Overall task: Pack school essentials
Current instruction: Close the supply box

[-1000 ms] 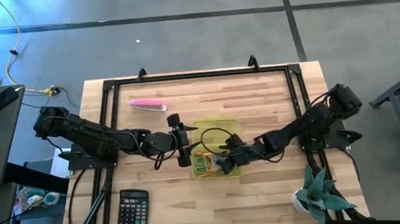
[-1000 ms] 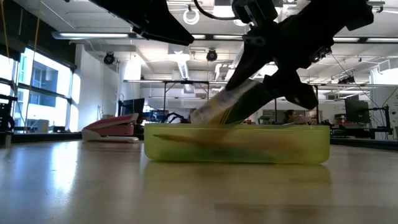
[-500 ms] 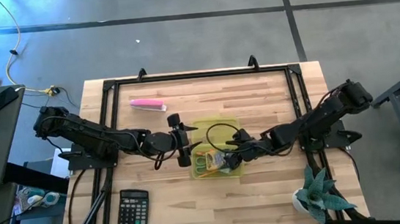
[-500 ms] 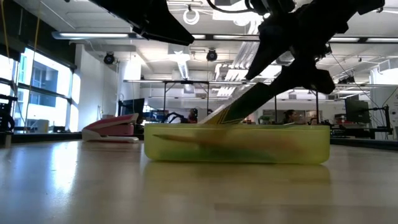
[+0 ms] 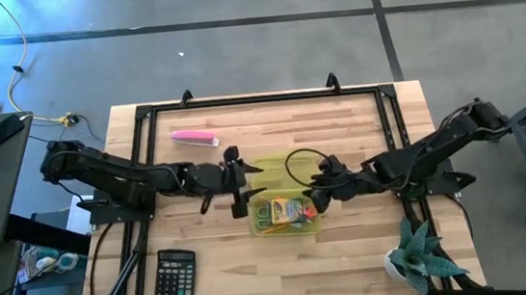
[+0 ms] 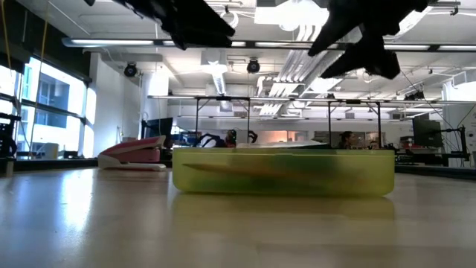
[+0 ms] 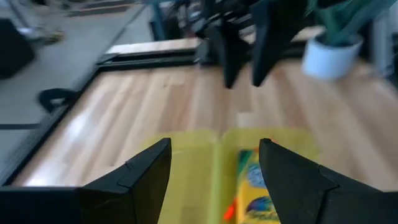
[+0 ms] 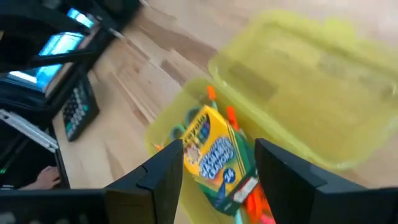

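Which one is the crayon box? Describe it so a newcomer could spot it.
Start at the translucent yellow-green case in the middle of the wooden table, between the two arms. The crayon box lies flat in its near half, the only printed yellow-and-blue carton there, beside the orange pencil.

Both arms were stretched in toward the middle, wrists raised and nearly level. The left gripper had its fingers spread wide apart, and the right gripper facing it was parted too, nothing pinched between either pair.
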Action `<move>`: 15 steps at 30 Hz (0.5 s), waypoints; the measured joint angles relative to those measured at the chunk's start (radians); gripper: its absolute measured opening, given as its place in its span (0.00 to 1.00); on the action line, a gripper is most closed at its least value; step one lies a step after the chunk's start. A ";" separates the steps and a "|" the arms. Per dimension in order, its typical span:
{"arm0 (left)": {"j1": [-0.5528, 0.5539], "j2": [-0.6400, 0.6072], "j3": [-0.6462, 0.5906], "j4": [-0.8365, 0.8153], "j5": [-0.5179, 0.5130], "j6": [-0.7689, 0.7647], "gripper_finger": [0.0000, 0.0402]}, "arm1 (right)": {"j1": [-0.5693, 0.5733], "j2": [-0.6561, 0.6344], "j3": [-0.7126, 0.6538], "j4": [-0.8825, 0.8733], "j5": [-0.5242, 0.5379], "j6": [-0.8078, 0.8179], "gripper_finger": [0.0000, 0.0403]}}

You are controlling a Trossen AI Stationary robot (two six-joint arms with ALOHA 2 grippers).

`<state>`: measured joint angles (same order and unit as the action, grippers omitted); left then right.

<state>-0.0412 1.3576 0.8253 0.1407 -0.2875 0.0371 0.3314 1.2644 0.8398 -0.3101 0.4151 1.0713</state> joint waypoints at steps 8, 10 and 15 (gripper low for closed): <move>0.162 -0.128 0.000 0.005 0.186 -0.045 0.54 | -0.072 -0.138 0.000 -0.002 0.014 -0.227 0.47; 0.196 -0.155 0.000 0.003 0.221 -0.045 0.54 | -0.091 -0.168 0.000 -0.003 0.029 -0.277 0.47; 0.259 -0.187 0.000 -0.007 0.281 -0.010 0.53 | -0.145 -0.228 0.000 -0.006 0.055 -0.386 0.47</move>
<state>0.2182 1.1709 0.8253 0.1333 -0.0069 0.0274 0.1866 1.0367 0.8394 -0.3157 0.4706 0.6848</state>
